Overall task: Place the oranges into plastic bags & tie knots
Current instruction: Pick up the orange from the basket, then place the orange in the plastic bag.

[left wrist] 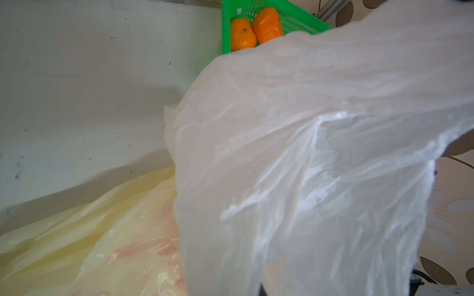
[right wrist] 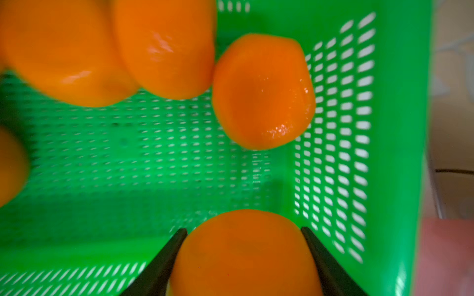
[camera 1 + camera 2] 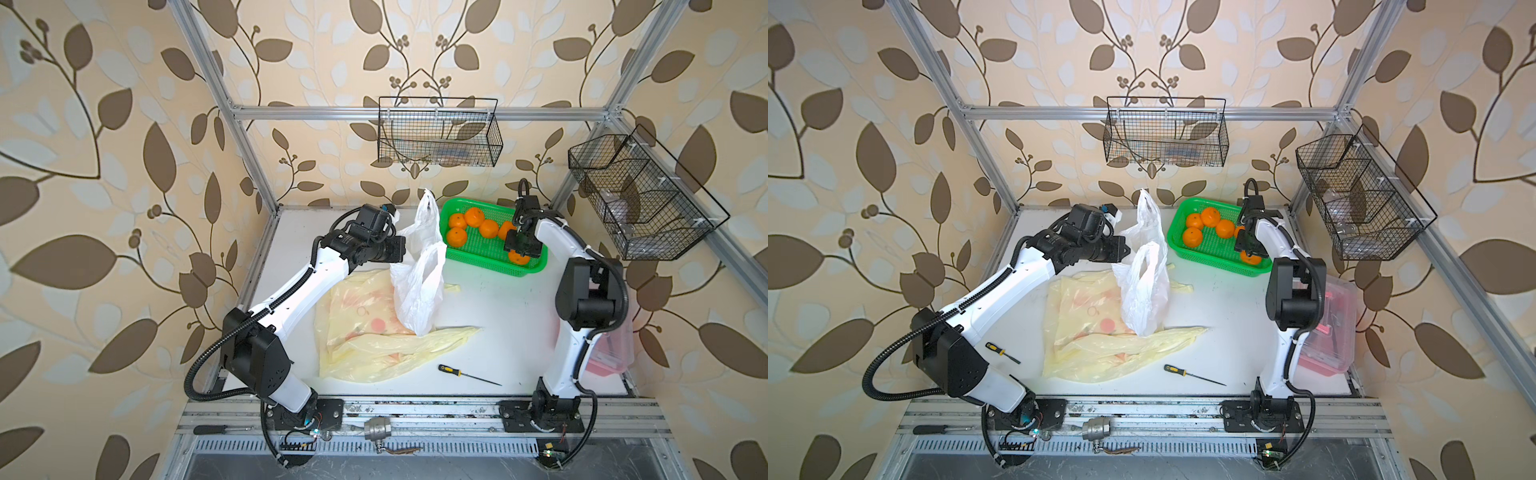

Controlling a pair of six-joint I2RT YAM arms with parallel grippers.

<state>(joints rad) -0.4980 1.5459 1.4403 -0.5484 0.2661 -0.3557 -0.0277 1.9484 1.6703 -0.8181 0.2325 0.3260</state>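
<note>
Several oranges lie in a green mesh basket at the back right. My right gripper reaches down into the basket. Its two black fingers press both sides of one orange, which sits near the basket's front wall. My left gripper is shut on the white plastic bag and holds it upright with its handles up. That bag fills the left wrist view and hides the jaws. Pale yellow printed bags lie flat under and beside it. No knots show.
A yellow-and-black screwdriver lies near the front edge and another lies beside the left arm. A clear box with a pink handle stands behind the right arm. Black wire baskets hang on the frame.
</note>
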